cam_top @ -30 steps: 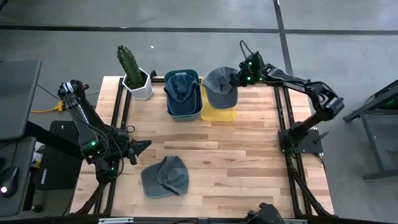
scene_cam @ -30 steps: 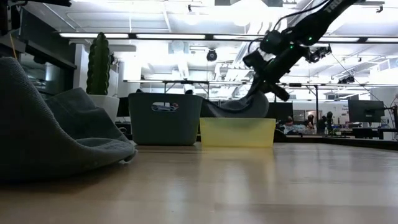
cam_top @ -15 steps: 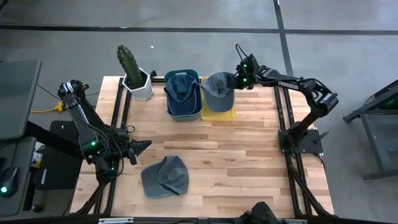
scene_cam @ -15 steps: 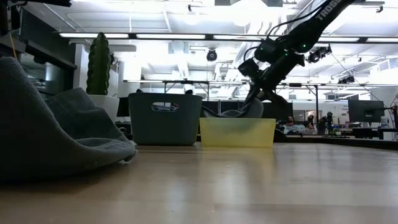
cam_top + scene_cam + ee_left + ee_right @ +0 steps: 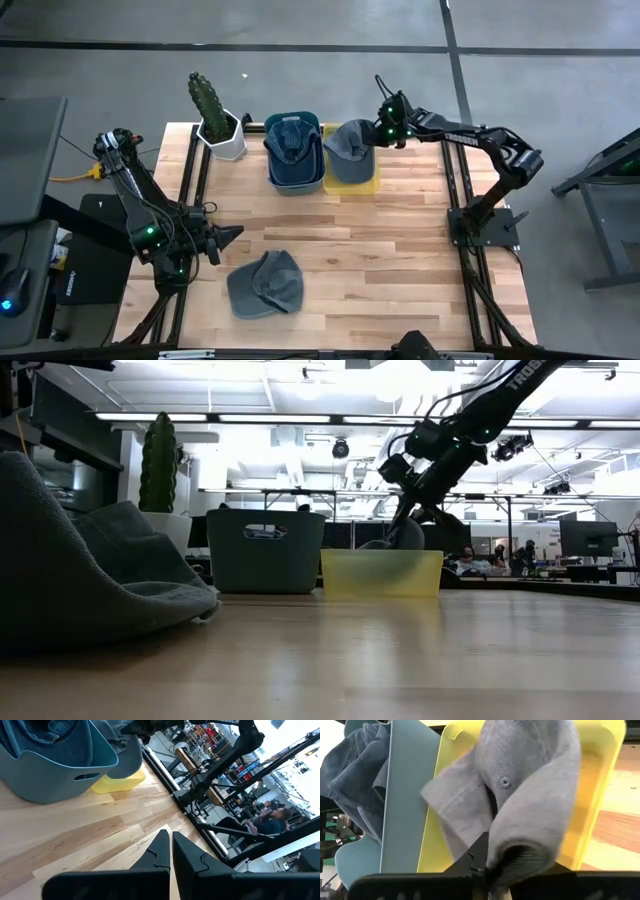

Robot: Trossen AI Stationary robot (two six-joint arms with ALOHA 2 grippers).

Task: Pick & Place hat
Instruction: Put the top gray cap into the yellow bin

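My right gripper (image 5: 383, 131) is starting to open on a grey cap (image 5: 351, 148) that sits low in the yellow bin (image 5: 368, 184) at the table's far side. In the low view only the cap's top (image 5: 392, 540) shows above the bin's rim (image 5: 380, 554). A blue cap (image 5: 290, 134) lies in the blue bin (image 5: 294, 176) just left of it. A second grey cap (image 5: 265, 283) rests crown-up on the table near its near edge. My left gripper (image 5: 236, 236) is shut and stands above the table, left of and slightly farther than that cap, touching nothing. My right gripper is starting to let go of a bunched fold of the grey cap's edge (image 5: 512, 854) between its two fingers (image 5: 478, 851). It comes slanting down from the table's right side. The cap's crown, with its top button (image 5: 505, 782), spreads away from the fingers over the yellow bin's floor (image 5: 600, 775).
A cactus in a white pot (image 5: 219, 124) stands at the far left corner, beside the blue bin. Bare wood (image 5: 380, 250) stretches across the table's middle and right. Dark frame rails (image 5: 455, 190) run along both sides.
My right gripper has moved down and a little toward the table's left, and is starting to open on the grey cap. The cap, first held above the yellow bin's rim, has sunk into the bin until only its top shows over the rim.
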